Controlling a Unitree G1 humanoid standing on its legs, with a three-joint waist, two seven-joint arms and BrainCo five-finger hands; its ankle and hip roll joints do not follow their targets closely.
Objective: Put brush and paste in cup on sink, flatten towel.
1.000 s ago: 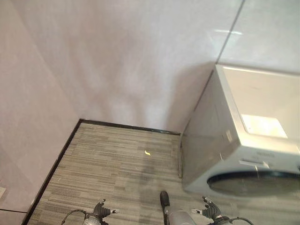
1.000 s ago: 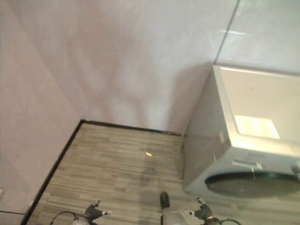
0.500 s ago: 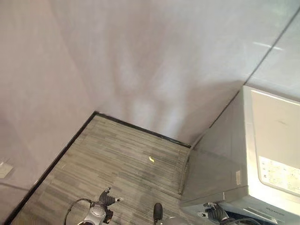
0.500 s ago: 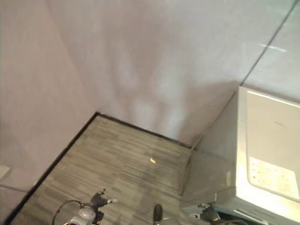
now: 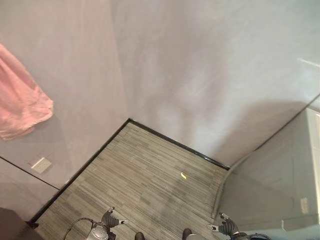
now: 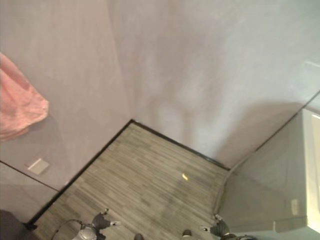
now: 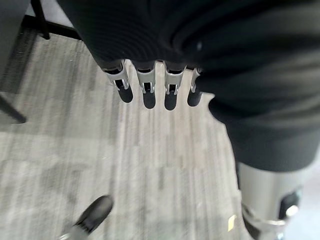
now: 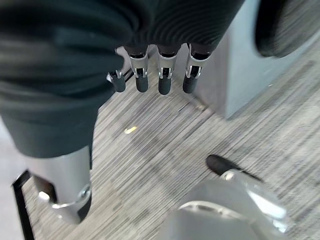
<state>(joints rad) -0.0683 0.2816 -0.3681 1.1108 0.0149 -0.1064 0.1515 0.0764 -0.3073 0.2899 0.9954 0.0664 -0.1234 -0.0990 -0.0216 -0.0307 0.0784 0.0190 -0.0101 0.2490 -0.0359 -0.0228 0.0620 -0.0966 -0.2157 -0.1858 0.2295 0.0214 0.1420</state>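
A pink towel (image 5: 20, 105) hangs bunched on the left wall, far above both hands. My left hand (image 5: 111, 220) hangs low over the floor at the lower left, and its fingers (image 7: 145, 90) are straight and hold nothing. At the lower right, beside the washing machine, my right hand (image 5: 225, 228) also hangs low. Its fingers (image 8: 162, 75) are straight with nothing in them.
A grey washing machine (image 5: 280, 190) stands at the right against the wall. A small yellow scrap (image 5: 183, 175) lies on the striped floor near the room's corner. A wall socket (image 5: 40, 164) sits low on the left wall. A dark object (image 5: 10, 225) is at the lower left.
The camera has swung left: the washing machine slid toward the right edge and the pink towel came into view. Both hands still hang low and hold nothing.
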